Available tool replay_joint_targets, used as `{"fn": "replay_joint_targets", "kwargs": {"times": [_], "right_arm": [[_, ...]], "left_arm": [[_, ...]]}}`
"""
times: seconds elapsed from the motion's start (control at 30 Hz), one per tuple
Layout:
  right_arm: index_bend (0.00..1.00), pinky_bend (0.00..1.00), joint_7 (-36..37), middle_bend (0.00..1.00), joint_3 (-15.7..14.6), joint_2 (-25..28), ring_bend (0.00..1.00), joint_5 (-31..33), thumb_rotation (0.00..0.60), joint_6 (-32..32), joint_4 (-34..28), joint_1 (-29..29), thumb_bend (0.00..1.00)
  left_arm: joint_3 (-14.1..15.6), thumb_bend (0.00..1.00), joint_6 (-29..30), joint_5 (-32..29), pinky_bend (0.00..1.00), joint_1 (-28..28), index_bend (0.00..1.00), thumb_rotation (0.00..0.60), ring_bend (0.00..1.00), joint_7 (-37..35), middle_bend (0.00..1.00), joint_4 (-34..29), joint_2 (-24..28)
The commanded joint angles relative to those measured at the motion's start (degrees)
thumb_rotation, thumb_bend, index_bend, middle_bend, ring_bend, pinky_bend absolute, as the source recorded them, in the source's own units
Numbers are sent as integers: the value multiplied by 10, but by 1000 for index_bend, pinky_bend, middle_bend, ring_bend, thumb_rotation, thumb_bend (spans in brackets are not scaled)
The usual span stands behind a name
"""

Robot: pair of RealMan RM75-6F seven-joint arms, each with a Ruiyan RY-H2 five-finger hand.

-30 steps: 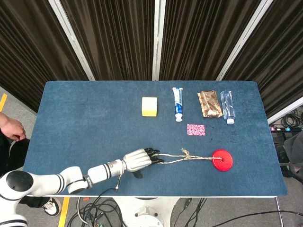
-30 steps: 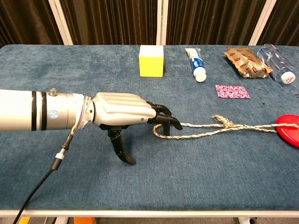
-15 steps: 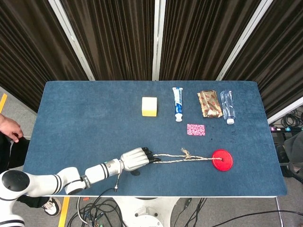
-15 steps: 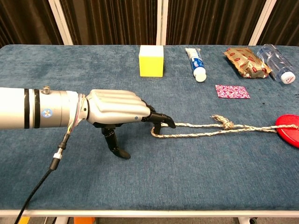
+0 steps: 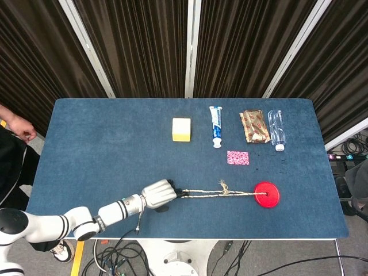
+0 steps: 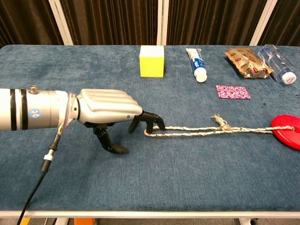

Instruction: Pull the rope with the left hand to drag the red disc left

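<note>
near the front edge of the tabletop [image 5: 86,144], the left hand [image 6: 108,110] has its fingers [image 6: 149,121] curled through the rope [image 6: 211,130] loop. the rope runs straight to the red disc [image 5: 267,194] toward the front right corner.

Rope [image 6: 211,130]: pale twisted cord, doubled into two strands, lying flat on the blue counter [image 5: 103,144] and running nearly straight left to right along the near side. One knot [image 6: 220,123] sits past its middle toward the disc. Its looped left end is hooked in the dark fingers [image 6: 151,121] of my left hand [image 6: 105,109]. Red disc [image 5: 267,194]: flat, round, lying on the counter at the rope's right end.
</note>
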Motion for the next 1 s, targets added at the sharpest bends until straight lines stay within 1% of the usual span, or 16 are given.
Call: {"fn": "replay_joint_targets", "kwargs": {"times": [0.03,0.23,0.33,0.47,0.53,0.63,0.73,0.83,1.0], "right_arm": [[0,0,0,0,0,0,0,0,600,-1,0,1,272],[0,0,-3,0,1,1,0,-1,600,0,-3,1,279],[0,0,-3,0,2,0,0,-1,600,0,-2,1,282],[0,0,-1,0,2,0,0,0,600,-2,-1,2,287],[0,0,-1,0,2,0,0,-1,600,-2,-1,2,288],[0,0,1,0,3,0,0,-2,600,1,-1,2,289],[0,0,3,0,3,1,0,-2,600,2,-1,1,290],[0,0,3,0,4,2,0,-2,600,0,-2,2,290],[0,0,-1,0,3,4,0,-6,600,1,-7,3,292]], "left_arm": [[2,372,10,0,343,6,201,600,524,3,901,-6,6],[3,402,35,0,419,20,277,600,658,11,974,-14,17],[5,406,41,-1,444,25,308,600,692,14,988,-14,21],[5,407,46,-1,479,29,355,600,706,18,983,-14,23],[2,416,53,-2,496,32,413,600,711,18,975,-15,24],[-5,452,69,-3,548,38,587,600,722,22,965,-15,24],[-14,459,91,-9,593,48,707,600,733,27,961,-14,28],[-24,465,116,-19,615,63,767,600,742,29,959,-17,44],[-41,476,161,-54,639,99,775,600,760,38,960,-13,86]]}}
